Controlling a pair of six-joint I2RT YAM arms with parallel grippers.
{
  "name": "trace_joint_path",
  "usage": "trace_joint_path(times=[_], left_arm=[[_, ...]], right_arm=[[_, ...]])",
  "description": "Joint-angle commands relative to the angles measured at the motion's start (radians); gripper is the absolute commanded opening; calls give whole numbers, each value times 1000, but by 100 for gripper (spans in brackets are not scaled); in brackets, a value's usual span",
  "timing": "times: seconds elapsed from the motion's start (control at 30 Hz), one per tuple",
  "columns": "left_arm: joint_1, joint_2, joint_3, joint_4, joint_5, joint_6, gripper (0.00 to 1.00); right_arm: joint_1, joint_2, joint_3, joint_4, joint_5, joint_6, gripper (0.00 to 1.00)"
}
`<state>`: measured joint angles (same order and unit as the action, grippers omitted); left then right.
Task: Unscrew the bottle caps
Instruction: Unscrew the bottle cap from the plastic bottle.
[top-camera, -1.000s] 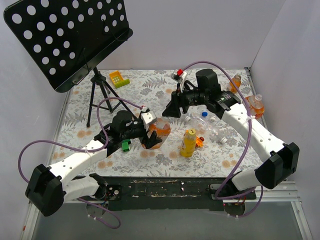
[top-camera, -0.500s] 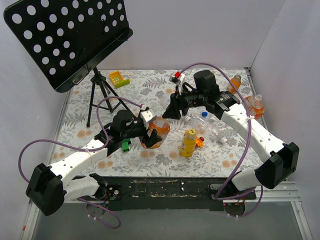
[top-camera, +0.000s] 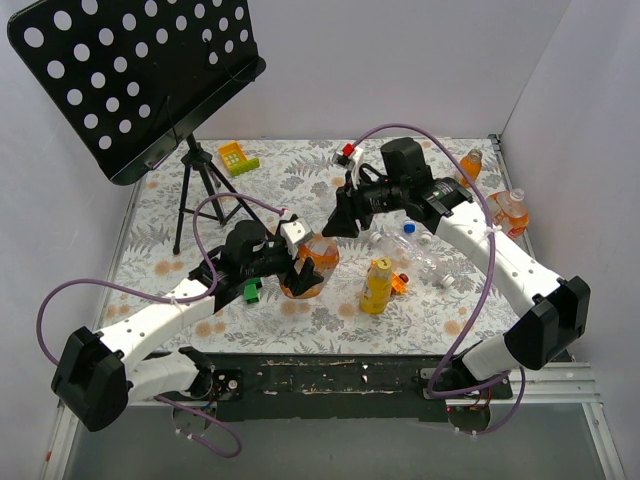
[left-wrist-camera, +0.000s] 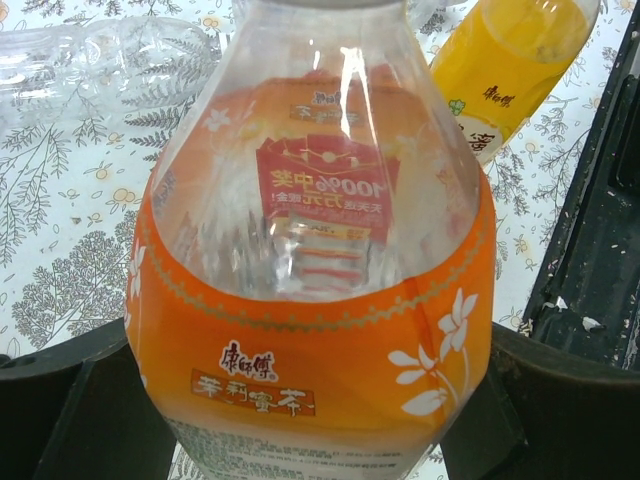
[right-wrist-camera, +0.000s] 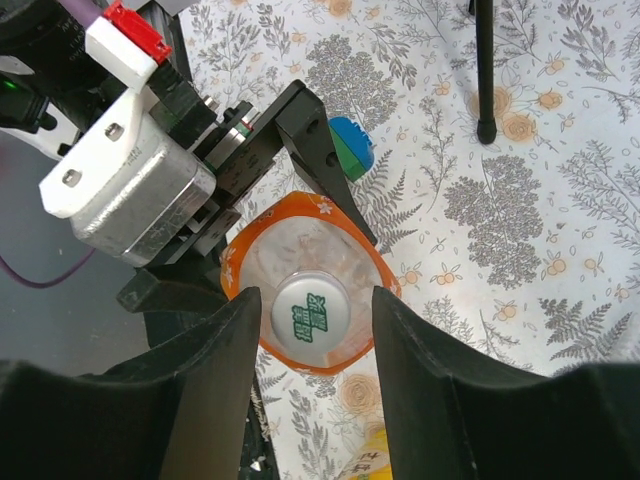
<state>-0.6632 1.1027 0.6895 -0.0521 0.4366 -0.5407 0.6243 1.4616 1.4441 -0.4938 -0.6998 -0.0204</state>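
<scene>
On a floral-print table (top-camera: 300, 175), an orange drink bottle (left-wrist-camera: 310, 300) is held roughly upright, clamped at its lower body between the black fingers of the left gripper (top-camera: 303, 270). Its white cap (right-wrist-camera: 310, 314), printed in green, is seen from above in the right wrist view, seated on the bottle's neck. The right gripper (top-camera: 340, 222) is poised over that cap, its two fingers (right-wrist-camera: 215, 370) spread to either side of it. A narrow gap is visible between each finger and the cap, so nothing is pinched. A green-and-blue toy block (top-camera: 252, 290) lies just beside the left gripper. An upright yellow bottle (top-camera: 377, 288), topped by a yellow cap (top-camera: 381, 263), stands near the held bottle, with a small orange toy car (top-camera: 401, 283) just beside it. Clear bottles (top-camera: 430, 255) are laid flat behind it, one closed with a blue cap (top-camera: 408, 228). Two more orange bottles (top-camera: 511, 212) are set by the right wall, and a perforated music stand (top-camera: 140, 75) is placed at the far left.
</scene>
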Motion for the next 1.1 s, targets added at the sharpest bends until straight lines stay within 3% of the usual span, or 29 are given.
trace_joint_path(times=[0.0,0.13,0.23,0.4,0.47,0.57,0.7,0.77,0.9,1.07], left_arm=[[-3,-64,59,83,13,2,0],[-6,-64,59,83,11,5,0],[-3,-64,61,83,14,4,0],[-4,-70,59,74,30,22,0],[-4,-75,58,58,71,53,0],[-3,-79,58,-23,181,140,0],[4,-70,68,-129,286,275,0],[11,-66,76,-169,303,314,0],[22,-70,81,-190,315,341,0],[24,-73,65,-164,274,306,0]], right_arm=[[6,0,42,-2,-12,-21,58],[6,2,42,-3,-10,-24,56],[6,6,50,-11,-24,-30,46],[8,39,96,-86,-102,-117,10],[8,40,107,-113,-156,-189,2],[8,45,157,-246,-274,-462,1],[15,81,283,-593,-339,-1032,1],[15,74,288,-687,-316,-1295,1],[15,45,253,-643,-270,-1423,1],[17,57,248,-570,-280,-1304,1]])
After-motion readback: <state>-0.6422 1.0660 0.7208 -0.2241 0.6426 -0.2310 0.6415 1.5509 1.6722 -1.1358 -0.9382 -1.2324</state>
